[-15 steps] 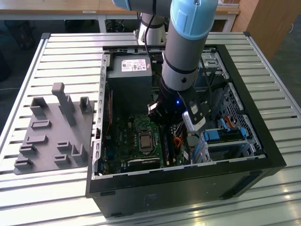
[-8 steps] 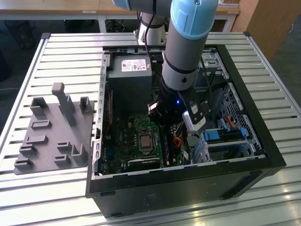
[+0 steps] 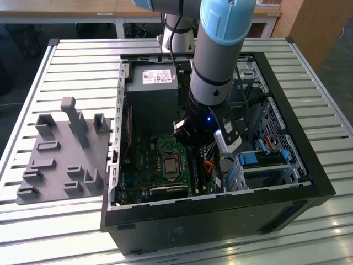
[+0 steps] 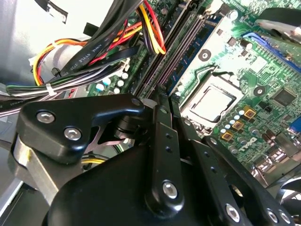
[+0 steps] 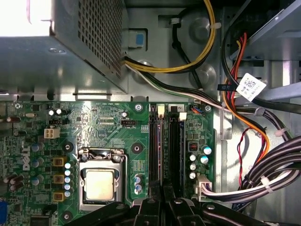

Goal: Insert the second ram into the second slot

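Gripper (image 5: pixel 162 200) low inside open computer case (image 3: pixel 309 171), directly over memory slots (image 5: pixel 167 146); finger state: cannot tell. Blue module (image 4: pixel 181 49) seated lengthwise in slot, long axis running straight away from gripper. Beyond: CPU socket (image 5: pixel 99 181), power supply (image 3: pixel 151 88).

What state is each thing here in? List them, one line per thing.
computer case: lying on its side, open on top.
processor: seated in its socket, bare, no cooler on it.
memory slots: partly covered by the gripper; cannot tell whether the second ram is seated.
gripper: low inside the case, right over the memory slots.
cable bundle: tied with a white tie.
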{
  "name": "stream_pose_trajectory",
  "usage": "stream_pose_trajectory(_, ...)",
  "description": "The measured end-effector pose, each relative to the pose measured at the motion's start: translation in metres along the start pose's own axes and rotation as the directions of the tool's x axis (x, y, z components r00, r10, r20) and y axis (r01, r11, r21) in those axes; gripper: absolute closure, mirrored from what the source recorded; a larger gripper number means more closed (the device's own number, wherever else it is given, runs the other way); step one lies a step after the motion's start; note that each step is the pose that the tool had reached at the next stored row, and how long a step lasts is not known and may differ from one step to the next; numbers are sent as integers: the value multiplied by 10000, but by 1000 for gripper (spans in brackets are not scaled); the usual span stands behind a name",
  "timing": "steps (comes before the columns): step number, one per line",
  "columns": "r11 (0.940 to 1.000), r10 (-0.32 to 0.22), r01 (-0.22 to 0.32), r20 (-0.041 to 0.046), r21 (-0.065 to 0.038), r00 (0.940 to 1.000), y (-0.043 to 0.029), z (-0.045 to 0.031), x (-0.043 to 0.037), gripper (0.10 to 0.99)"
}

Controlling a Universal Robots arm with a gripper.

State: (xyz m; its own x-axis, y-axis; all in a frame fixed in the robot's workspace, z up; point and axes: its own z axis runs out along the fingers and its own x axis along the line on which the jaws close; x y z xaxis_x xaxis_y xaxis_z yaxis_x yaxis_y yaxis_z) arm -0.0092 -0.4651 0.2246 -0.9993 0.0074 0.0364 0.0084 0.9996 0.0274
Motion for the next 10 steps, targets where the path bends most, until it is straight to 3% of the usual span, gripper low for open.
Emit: stream_pose_trajectory(10,10000,2,-2,1,1,10000,0,0,-17,949)
